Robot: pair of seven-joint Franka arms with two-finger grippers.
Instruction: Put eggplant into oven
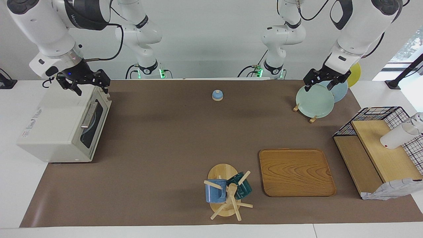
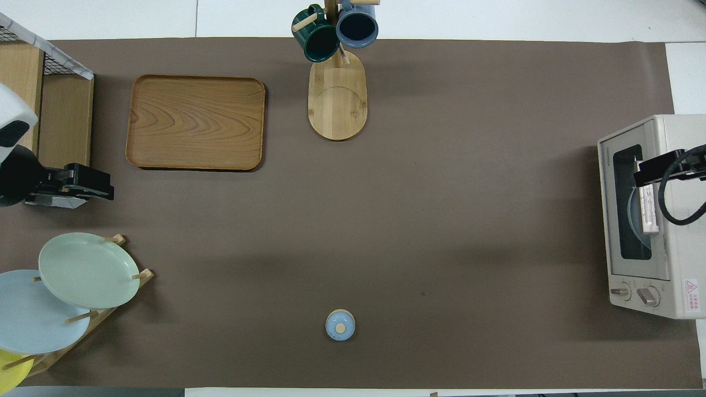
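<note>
Right gripper (image 1: 86, 83) over oven (image 1: 49, 129) top, above door's upper edge; fingers look spread, holding nothing. Judgement: placed there to work door (image 2: 634, 204), which is shut. Left gripper (image 1: 325, 80) waits near plate rack (image 2: 118, 286); finger state unreadable. Eggplant not visible anywhere. Behind dark glass only pale round shape, maybe plate, hard to make out.

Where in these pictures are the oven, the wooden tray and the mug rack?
oven (image 1: 49, 132): facing view, on its cream top panel.
wooden tray (image 2: 196, 122): overhead view, on the middle of its bare floor.
mug rack (image 2: 337, 105): overhead view, on its oval wooden base.
</note>
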